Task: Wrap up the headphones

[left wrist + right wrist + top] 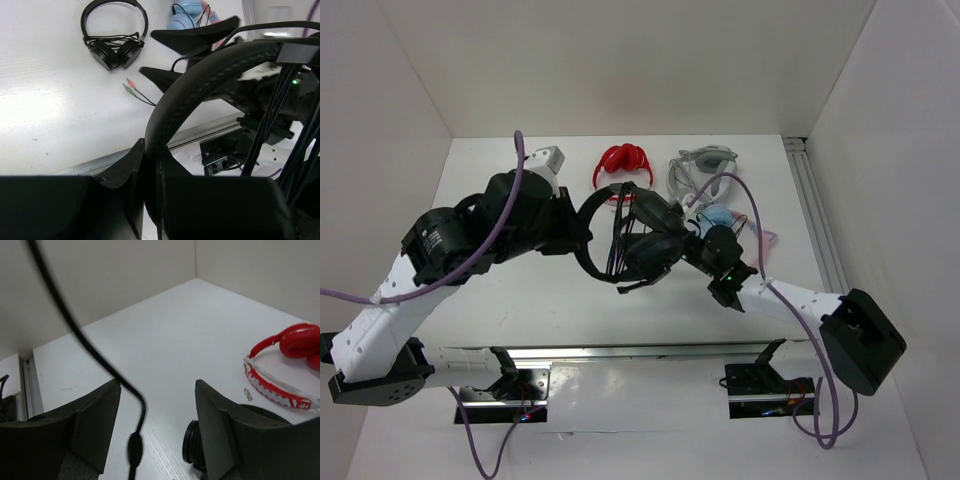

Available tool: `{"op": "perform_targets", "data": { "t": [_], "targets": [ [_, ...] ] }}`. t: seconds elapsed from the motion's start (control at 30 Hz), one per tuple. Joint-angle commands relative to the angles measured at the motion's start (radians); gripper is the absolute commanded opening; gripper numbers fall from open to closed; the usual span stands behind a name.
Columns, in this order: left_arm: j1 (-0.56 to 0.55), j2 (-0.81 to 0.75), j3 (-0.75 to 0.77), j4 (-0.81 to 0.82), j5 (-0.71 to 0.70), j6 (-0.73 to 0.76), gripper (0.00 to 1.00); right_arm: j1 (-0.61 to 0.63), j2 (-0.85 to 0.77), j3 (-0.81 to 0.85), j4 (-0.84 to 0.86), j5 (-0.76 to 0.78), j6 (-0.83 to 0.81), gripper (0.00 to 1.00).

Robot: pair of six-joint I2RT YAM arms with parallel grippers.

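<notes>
The large black headphones hang above the table between my two arms, with several cable strands running across the band. My left gripper is shut on the padded headband, pinched between its fingers. My right gripper is open just below the cups. In the right wrist view the thin black cable with an inline lump passes loose between its open fingers, and part of a smaller black pair shows below. The boom microphone points toward the front.
Red headphones and a grey-white pair lie at the back. A blue and pink pair lies beside my right arm. A smaller black on-ear pair and two jack plugs lie on the table. White walls enclose the area.
</notes>
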Motion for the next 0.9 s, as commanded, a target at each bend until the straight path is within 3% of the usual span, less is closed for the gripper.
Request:
{"op": "perform_targets", "data": {
  "t": [0.0,0.1,0.17,0.2,0.23,0.4,0.5,0.57,0.63,0.87],
  "targets": [
    [0.003,-0.03,0.035,0.102,0.035,-0.029,0.0,-0.004,0.06,0.072,0.03,-0.03,0.022,0.69],
    [0.003,-0.03,0.035,0.102,0.026,-0.029,0.0,-0.004,0.083,0.062,0.068,-0.042,0.04,0.65],
    [0.003,-0.03,0.054,0.09,0.006,-0.029,0.0,-0.004,0.083,0.034,0.077,-0.042,0.04,0.55],
    [0.003,-0.03,0.054,0.09,-0.028,-0.029,0.0,-0.004,0.083,0.023,0.087,-0.042,0.04,0.42],
    [0.012,-0.03,0.078,0.075,-0.046,-0.043,0.0,-0.004,0.083,0.011,0.087,-0.042,0.051,0.36],
    [0.048,-0.021,0.129,0.053,-0.09,-0.066,0.0,-0.004,0.094,-0.081,0.185,-0.065,0.092,0.3],
    [0.077,-0.011,0.143,0.077,-0.064,-0.066,0.0,-0.004,0.143,-0.106,0.263,-0.091,0.132,0.21],
    [0.077,-0.011,0.143,0.088,-0.064,-0.077,0.0,-0.004,0.164,-0.116,0.3,-0.1,0.163,0.21],
    [0.086,-0.002,0.143,0.088,-0.064,-0.077,0.0,-0.004,0.195,-0.116,0.337,-0.122,0.18,0.31],
    [0.086,-0.002,0.124,0.116,-0.054,-0.077,0.0,0.015,0.275,-0.126,0.452,-0.196,0.243,0.5]
  ]
}}
